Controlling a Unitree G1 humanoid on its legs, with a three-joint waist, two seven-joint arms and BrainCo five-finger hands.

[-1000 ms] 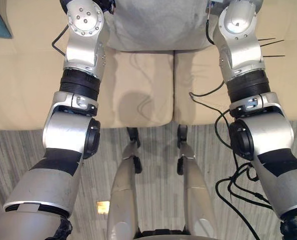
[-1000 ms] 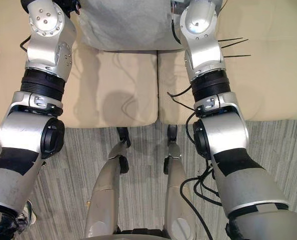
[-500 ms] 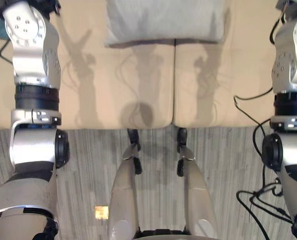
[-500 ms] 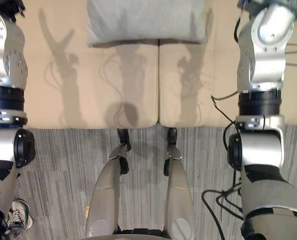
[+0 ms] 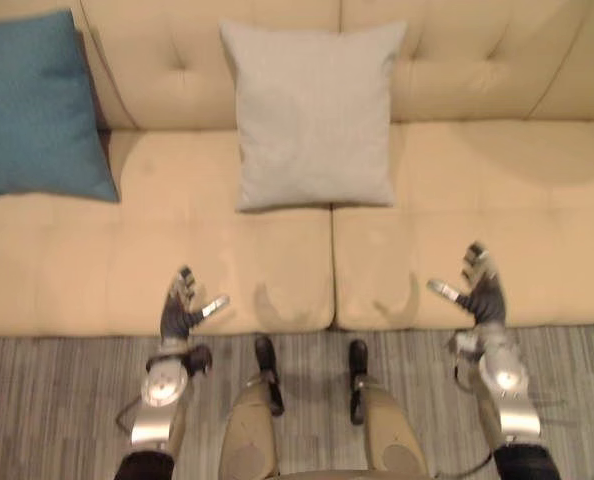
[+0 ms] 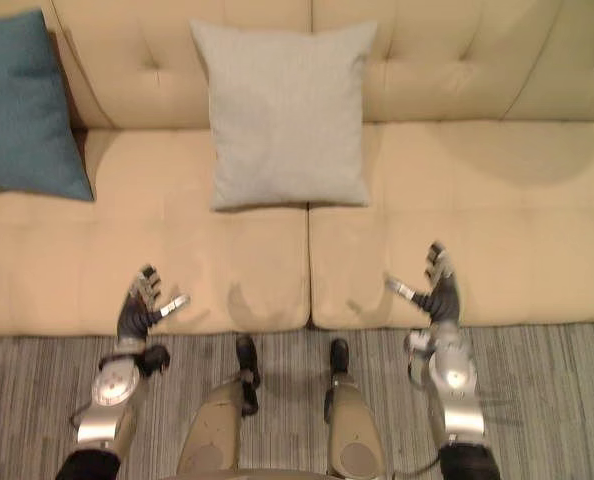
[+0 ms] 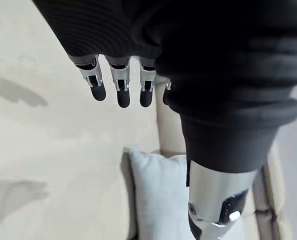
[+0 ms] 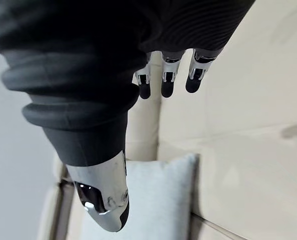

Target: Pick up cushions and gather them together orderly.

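Observation:
A light grey cushion [image 5: 312, 113] leans upright against the back of the beige sofa [image 5: 97, 270], over the seam between the two seat pads. A teal cushion [image 5: 39, 103] leans at the sofa's far left end. My left hand [image 5: 180, 308] hovers open over the front edge of the left seat, fingers straight, thumb out. My right hand [image 5: 478, 292] hovers open over the front edge of the right seat. Both hands hold nothing and stand well in front of the grey cushion [image 7: 161, 197], which also appears past the fingers [image 8: 163, 82] in the right wrist view.
Grey striped carpet [image 5: 57, 400] runs in front of the sofa. The seat pads between the hands and the cushions are bare, as is the sofa's right part [image 5: 517, 180].
The whole picture has shifted: the camera now is tilted farther up. Both arms have drawn back from the grey cushion, which now leans alone against the backrest.

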